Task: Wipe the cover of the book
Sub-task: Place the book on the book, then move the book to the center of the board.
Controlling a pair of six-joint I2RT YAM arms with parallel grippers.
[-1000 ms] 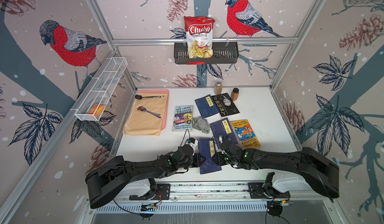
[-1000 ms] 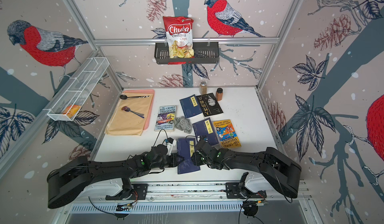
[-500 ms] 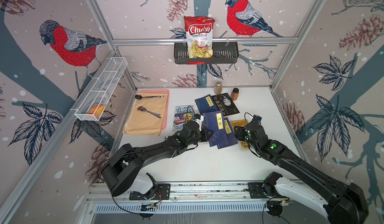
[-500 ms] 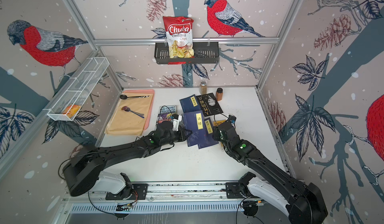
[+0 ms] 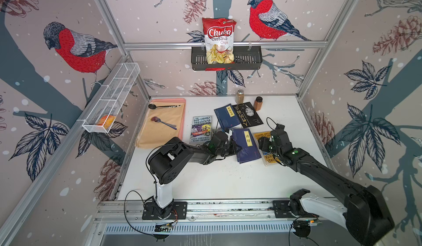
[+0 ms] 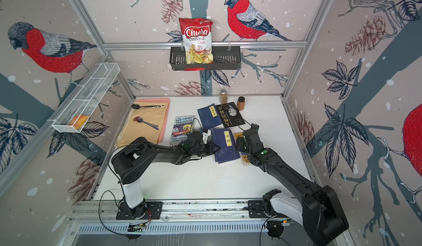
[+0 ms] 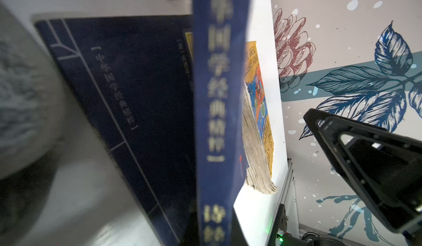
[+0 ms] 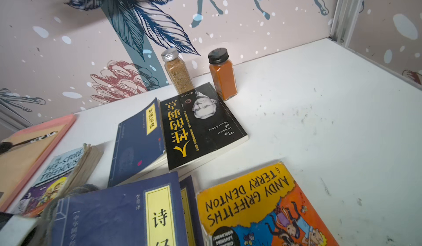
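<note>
"Which one is it meant to clean?"

"I'd say the dark blue book [image 5: 247, 146] with the yellow title strip. It lies cover up in the middle of the tabletop [image 5: 217, 181], resting on a second blue book [image 8: 186, 210], between the Treehouse paperback [image 5: 201, 128] and the yellow paperback [image 8: 262, 206]."

"And the arms?"

"The left tool [image 5: 231, 146] is clenched tight at the book's left edge, and it has hold of that edge. The grey cloth [image 8: 75, 191] sits bunched just beside it. The right tool [image 5: 263, 143] hovers over the yellow paperback, just by the book's right edge. Whether its jaws are apart I cannot tell."

"So how should it go?"

"Cloth first, I'd think. Release the left jaws, come down on a raised fold and pinch that alone. The book sits on another, so it may slide. The right one should pin a corner, then long flat strokes across the cover."
</note>
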